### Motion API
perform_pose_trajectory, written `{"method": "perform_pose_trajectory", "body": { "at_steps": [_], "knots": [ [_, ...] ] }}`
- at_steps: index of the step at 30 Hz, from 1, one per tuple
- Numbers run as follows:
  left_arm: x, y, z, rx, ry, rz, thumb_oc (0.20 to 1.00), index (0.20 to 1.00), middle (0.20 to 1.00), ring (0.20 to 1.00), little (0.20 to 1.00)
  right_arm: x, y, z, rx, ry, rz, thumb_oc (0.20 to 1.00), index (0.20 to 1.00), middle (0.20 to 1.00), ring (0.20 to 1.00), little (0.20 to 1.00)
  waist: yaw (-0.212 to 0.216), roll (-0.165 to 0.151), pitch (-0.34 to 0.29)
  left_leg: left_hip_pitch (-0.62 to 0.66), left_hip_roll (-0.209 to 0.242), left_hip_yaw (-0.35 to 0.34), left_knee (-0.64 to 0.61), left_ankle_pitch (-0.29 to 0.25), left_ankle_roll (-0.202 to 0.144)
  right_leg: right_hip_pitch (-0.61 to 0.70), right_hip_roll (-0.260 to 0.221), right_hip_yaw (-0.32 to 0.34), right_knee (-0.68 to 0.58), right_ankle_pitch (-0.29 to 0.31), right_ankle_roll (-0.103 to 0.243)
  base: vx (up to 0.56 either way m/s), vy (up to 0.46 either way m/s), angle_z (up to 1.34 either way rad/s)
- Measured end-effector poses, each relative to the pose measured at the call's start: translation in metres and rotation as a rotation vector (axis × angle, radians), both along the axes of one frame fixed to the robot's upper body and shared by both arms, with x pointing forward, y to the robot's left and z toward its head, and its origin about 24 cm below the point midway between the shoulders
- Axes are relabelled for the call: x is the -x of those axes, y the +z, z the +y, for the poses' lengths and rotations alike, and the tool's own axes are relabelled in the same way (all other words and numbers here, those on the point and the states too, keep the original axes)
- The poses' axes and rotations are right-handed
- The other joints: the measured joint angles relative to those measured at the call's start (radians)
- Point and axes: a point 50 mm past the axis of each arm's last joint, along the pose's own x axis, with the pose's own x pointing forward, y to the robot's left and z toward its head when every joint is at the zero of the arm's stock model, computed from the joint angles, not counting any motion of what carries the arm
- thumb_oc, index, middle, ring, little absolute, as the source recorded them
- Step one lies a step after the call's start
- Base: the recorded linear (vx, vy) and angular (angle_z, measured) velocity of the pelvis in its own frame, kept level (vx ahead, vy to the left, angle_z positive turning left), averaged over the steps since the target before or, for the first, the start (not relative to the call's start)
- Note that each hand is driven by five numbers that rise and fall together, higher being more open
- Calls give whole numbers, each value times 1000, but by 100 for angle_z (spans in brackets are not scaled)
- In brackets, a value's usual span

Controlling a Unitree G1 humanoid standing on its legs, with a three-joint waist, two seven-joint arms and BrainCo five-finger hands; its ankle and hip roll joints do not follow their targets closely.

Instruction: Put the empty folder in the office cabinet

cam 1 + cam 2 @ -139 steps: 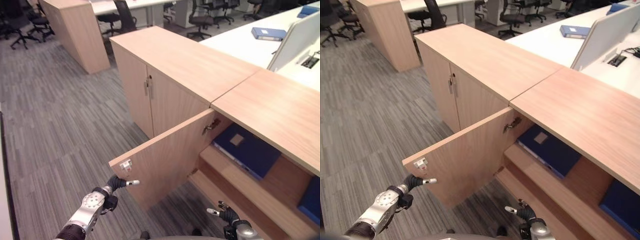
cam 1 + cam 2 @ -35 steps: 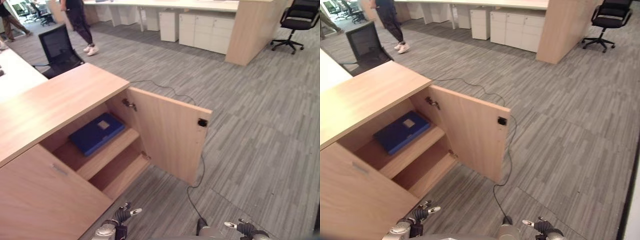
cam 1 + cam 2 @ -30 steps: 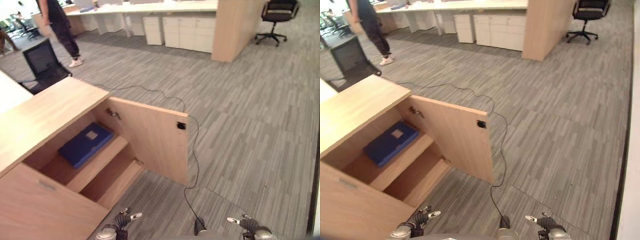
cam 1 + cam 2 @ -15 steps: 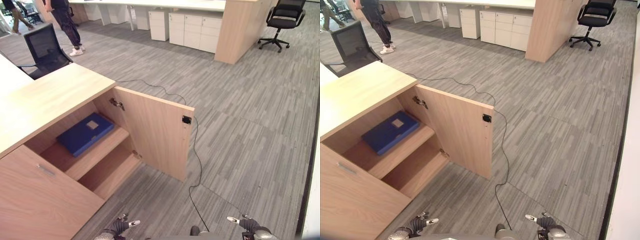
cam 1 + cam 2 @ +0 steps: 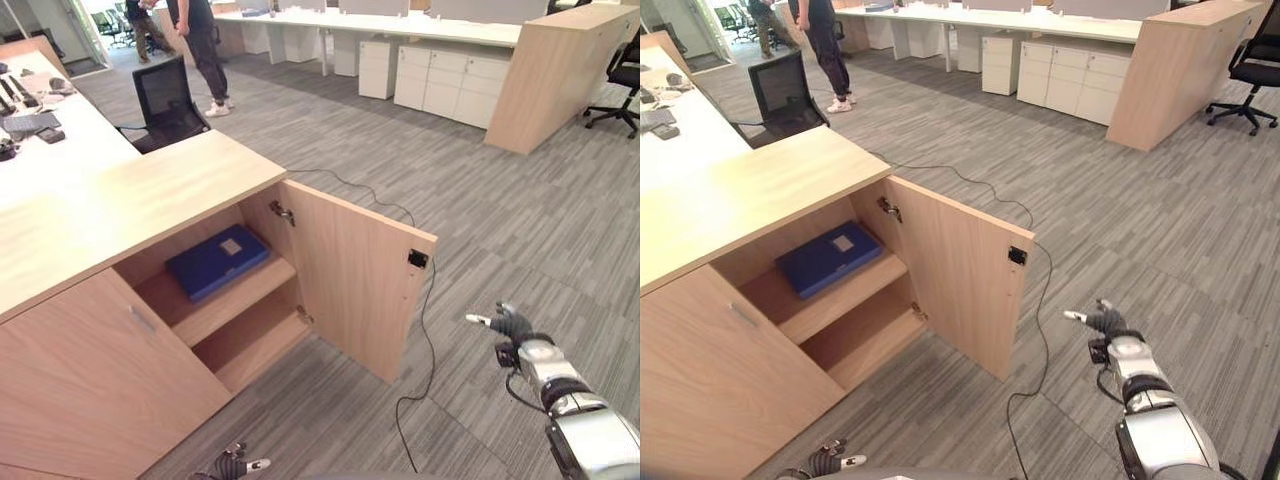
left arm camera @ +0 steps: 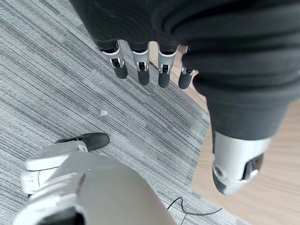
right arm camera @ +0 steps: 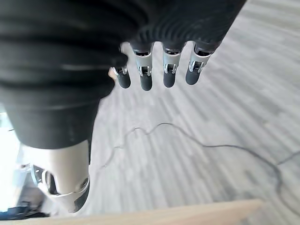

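Folder (image 5: 218,261), dark blue with a pale label, lies flat on the upper shelf (image 5: 232,300) of the office cabinet (image 5: 150,200), toward the front of that shelf. Neither hand touches it. The cabinet door (image 5: 355,278) on that side stands wide open, swung out over the grey carpet floor (image 5: 500,230), its black latch piece near the top outer corner. A lower shelf (image 5: 262,345) under the folder sits bare. Beside the opening, the neighbouring door (image 5: 90,370) is closed.

Right hand (image 5: 512,327) is raised out to the right of the open door, well apart from it, fingers (image 7: 146,75) straight and relaxed with nothing in them; the wrist view has them hanging in a row over carpet. Left hand (image 5: 827,461) sits low at the bottom edge of the scene, near the foot of the closed door, and its fingers (image 6: 140,70) are likewise loose and extended over the floor, holding nothing.

Behind the cabinet, a white table (image 5: 40,150) carries a keyboard (image 5: 28,122). A black office chair (image 5: 168,100) stands past the cabinet's far end, and a person (image 5: 200,45) in dark clothes stands near it, by a row of white drawer units (image 5: 440,80).
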Motion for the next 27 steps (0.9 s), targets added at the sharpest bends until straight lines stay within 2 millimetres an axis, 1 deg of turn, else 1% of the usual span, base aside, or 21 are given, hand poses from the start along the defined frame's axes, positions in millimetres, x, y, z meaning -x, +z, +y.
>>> {"method": "perform_pose_trajectory", "body": {
  "at_steps": [1,4,8,9,10,11,12,13,14,15,16,17,19,20,21,22,23,24,25,26,27],
  "knots": [
    [1,0,1,-2,0,2,1000,1000,1000,1000,1000,-2,1,1,7,10,0,1000,1000,1000,1000,1000,5,-2,0,-1,0,4,-1,0,0,-2,0,2,0,0,0,10,59,-5],
    [2,0,1,3,-2,5,1000,1000,1000,1000,1000,-1,0,2,6,8,4,1000,1000,1000,1000,1000,20,-22,5,-4,-3,1,-2,0,0,-5,-3,2,1,0,0,12,98,0],
    [-2,0,-1,10,-18,-3,1000,1000,1000,1000,1000,0,-1,2,6,4,8,1000,1000,1000,1000,1000,18,-31,11,-18,-25,-20,-1,7,11,-7,-26,-17,7,2,14,4,124,17],
    [-7,2,-1,10,-22,-14,1000,1000,1000,1000,1000,1,-3,1,1,-4,11,1000,1000,1000,1000,1000,19,-33,13,-31,-45,-25,2,5,23,-29,-47,-26,36,-5,26,-54,216,18],
    [-9,2,-2,12,-24,-18,1000,1000,1000,1000,1000,4,-4,0,-2,-8,16,1000,1000,1000,1000,1000,19,-30,14,-36,-48,-31,4,10,36,-46,-59,-27,72,-15,35,-33,266,27],
    [-15,3,0,6,-29,-29,1000,1000,1000,1000,1000,8,-10,3,-23,-18,24,1000,1000,1000,1000,1000,9,-29,25,-55,-82,-30,37,-5,72,-108,-89,-23,200,-14,57,-28,211,22],
    [-21,4,-4,12,-53,-43,1000,1000,1000,1000,1000,4,-8,5,-30,-23,12,1000,1000,1000,1000,1000,-5,-8,54,-81,-74,-10,80,-27,106,-209,-124,-17,402,-23,106,167,133,21],
    [-25,6,-2,6,-56,-54,1000,1000,1000,1000,1000,7,-12,7,-39,-22,28,1000,1000,1000,1000,1000,-13,4,74,-68,-76,-10,75,-27,109,-264,-150,15,528,-8,150,250,22,16],
    [-30,9,4,-8,-56,-70,1000,1000,1000,1000,1000,13,-21,10,-54,-26,59,1000,1000,1000,1000,1000,-27,-4,76,-53,-90,-22,68,-34,110,-300,-165,45,583,-38,169,316,-6,11],
    [-29,10,9,-19,-44,-71,1000,1000,1000,1000,1000,18,-25,12,-63,-25,74,1000,1000,1000,1000,1000,-28,-11,78,-34,-98,-25,55,-28,121,-313,-171,67,595,-58,180,174,-47,7],
    [-27,11,16,-37,-35,-62,1000,1000,1000,1000,1000,21,-29,14,-73,-25,83,1000,1000,1000,1000,1000,-34,-20,81,-23,-108,-25,33,-27,120,-312,-172,79,556,-78,174,266,-149,5],
    [-24,13,26,-62,-35,-52,1000,1000,1000,1000,1000,23,-34,18,-85,-22,97,1000,1000,1000,1000,1000,-43,-40,79,-18,-120,-23,16,-16,124,-286,-175,82,425,-84,167,217,-120,3],
    [-21,14,35,-87,-23,-33,1000,1000,1000,1000,1000,25,-35,17,-89,-22,94,1000,1000,1000,1000,1000,-62,-56,73,-2,-125,-29,3,-11,121,-281,-169,81,269,-78,168,234,-131,12],
    [-20,13,36,-93,-14,-25,1000,1000,1000,1000,1000,26,-35,17,-88,-25,98,1000,1000,1000,1000,1000,-79,-54,77,3,-123,-42,-6,-8,122,-268,-167,82,129,-54,175,299,-194,27],
    [-20,13,35,-91,-13,-23,1000,1000,1000,1000,1000,28,-36,16,-88,-29,102,1000,1000,1000,1000,1000,-94,-57,76,18,-122,-49,-22,-7,112,-267,-173,87,62,-8,183,309,-210,31],
    [-19,11,33,-87,-9,-15,1000,1000,1000,1000,1000,30,-38,16,-89,-33,108,1000,1000,1000,1000,1000,-104,-58,75,33,-121,-57,-22,-23,104,-255,-178,94,2,43,192,288,-223,25],
    [-17,9,30,-81,-4,-6,1000,1000,1000,1000,1000,32,-38,13,-101,-52,104,1000,1000,1000,1000,1000,-108,-64,73,50,-118,-66,-22,-35,93,-235,-173,96,-1,72,182,215,-180,41],
    [-14,8,28,-74,-3,2,1000,1000,1000,1000,1000,38,-41,10,-104,-71,114,1000,1000,1000,1000,1000,-123,-61,69,74,-112,-87,-23,-52,86,-198,-173,94,1,79,171,190,-194,48],
    [-8,7,28,-73,1,12,1000,1000,1000,1000,1000,42,-43,9,-105,-79,122,1000,1000,1000,1000,1000,-127,-61,50,91,-106,-98,-27,-75,76,-169,-170,84,6,75,167,167,-189,41],
    [-2,5,26,-69,5,22,1000,1000,1000,1000,1000,42,-42,6,-109,-88,116,1000,1000,1000,1000,1000,-123,-60,29,106,-92,-103,-23,-84,58,-156,-151,93,0,122,121,110,-139,32],
    [2,1,16,-45,6,31,1000,1000,1000,1000,1000,45,-39,-2,-104,-115,106,1000,1000,1000,1000,1000,-124,-17,6,110,-49,-115,-21,-92,45,-144,-111,72,-1,127,88,134,-172,24]
  ]
}}
